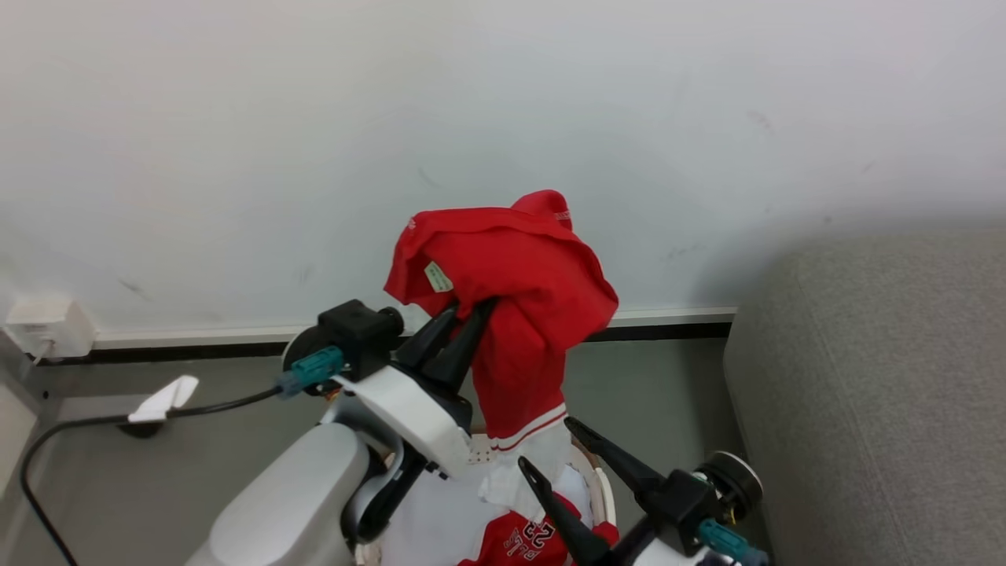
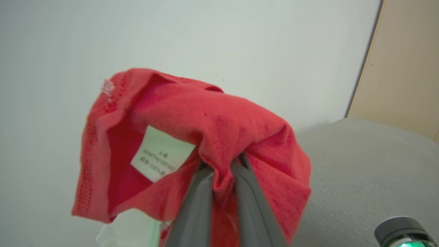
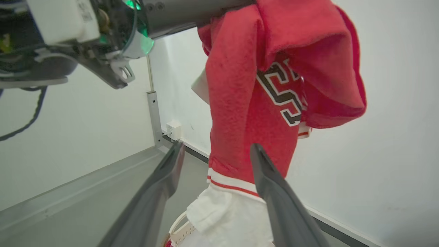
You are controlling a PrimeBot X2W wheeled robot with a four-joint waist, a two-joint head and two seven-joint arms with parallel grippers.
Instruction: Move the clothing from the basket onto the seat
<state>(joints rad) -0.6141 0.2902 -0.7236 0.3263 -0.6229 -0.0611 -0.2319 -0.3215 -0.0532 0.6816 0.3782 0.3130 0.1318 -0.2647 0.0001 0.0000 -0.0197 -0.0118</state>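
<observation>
At right of the head view: large light grey fabric sofa (image 1: 880,393), count one. Low centre, between the two arms: oval white perforated plastic basket (image 1: 601,489), count one, mostly hidden, only a bit of rim in sight. Plain white sheet (image 1: 440,519) lies inside it, count one.

Red fabric sports garment (image 1: 526,306) with a white striped hem hangs in the air above the basket, against the wall. It is bunched over the left gripper (image 1: 470,310), whose two dark fingers are pinched tight on a fold of it. White cloth hangs just under the hem, down toward the basket. Can't tell if it belongs to the garment or is the sheet caught up.

Second red garment printed "23" (image 1: 525,539) lies in the basket, untouched. Red garments: two, one lifted, one to go.

Right gripper (image 1: 544,440) has its jaws spread wide and holds nothing, just beside the hanging hem. Grippers: two. Small white tag (image 1: 438,277) on the lifted garment, count one.

Step, my read: first garment is picked up, carry to the sofa not yet done. Next move calls for moving the right gripper in and closing it on the hanging garment while the left still holds it, keeping the hem clear of the basket rim, then opening the left fingers. The trailing white cloth could get dragged along.
</observation>
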